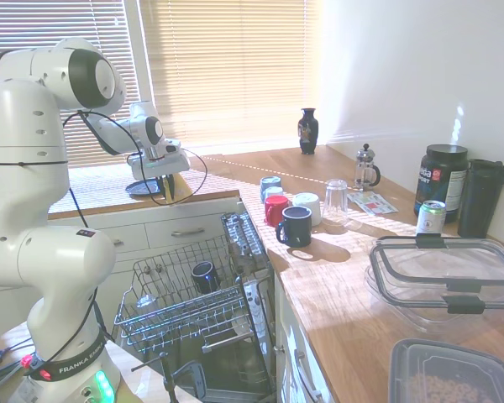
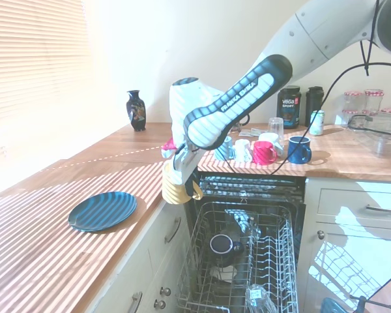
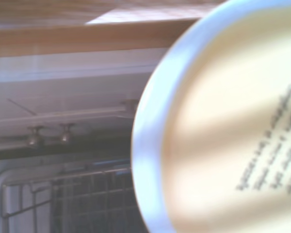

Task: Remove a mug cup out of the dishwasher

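Holding the mug cup (image 2: 176,186) above the dishwasher (image 2: 247,261).
The gripper (image 2: 176,171) clamps its handle beside the worktop (image 2: 65,241) edge.

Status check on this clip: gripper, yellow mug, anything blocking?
Gripper shut on the mug cup. Mug clear of the dishwasher rack, level with the counter edge. Blue plate on the counter nearby; path unobstructed.

We see open counter (image 2: 45,222) around the blue plate (image 2: 103,210), the only thing standing on that stretch. Across the dishwasher (image 1: 235,336), mugs (image 1: 290,214) crowd the counter edge. Below, the pulled-out rack (image 2: 241,261) blocks the way down, a black mug (image 2: 221,246) inside it.
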Action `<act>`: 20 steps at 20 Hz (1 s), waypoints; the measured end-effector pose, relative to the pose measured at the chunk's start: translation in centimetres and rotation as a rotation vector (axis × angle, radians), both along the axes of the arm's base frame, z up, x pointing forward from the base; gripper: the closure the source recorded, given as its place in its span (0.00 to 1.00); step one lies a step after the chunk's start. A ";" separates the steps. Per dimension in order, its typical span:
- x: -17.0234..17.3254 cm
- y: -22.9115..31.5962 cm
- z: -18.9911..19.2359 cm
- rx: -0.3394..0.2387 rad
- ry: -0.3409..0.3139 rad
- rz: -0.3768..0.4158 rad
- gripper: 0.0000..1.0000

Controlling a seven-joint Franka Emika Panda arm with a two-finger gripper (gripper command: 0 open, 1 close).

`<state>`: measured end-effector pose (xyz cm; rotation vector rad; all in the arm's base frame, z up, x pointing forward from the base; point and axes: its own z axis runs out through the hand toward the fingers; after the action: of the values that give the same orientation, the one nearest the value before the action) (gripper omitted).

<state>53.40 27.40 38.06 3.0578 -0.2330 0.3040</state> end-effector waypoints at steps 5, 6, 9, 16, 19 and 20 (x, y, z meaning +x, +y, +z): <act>0.9 -6.2 1.4 -0.013 -0.005 -0.070 1.00; 1.1 -7.5 1.7 -0.013 -0.008 -0.085 1.00; 1.6 -11.1 2.6 -0.012 -0.018 -0.133 1.00; 1.8 -17.8 3.0 -0.019 -0.016 -0.218 1.00; -0.1 -21.2 3.8 -0.023 -0.022 -0.269 1.00; -0.8 -22.5 4.3 -0.023 -0.027 -0.286 1.00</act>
<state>52.58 4.94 42.33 2.9441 -0.6546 0.3273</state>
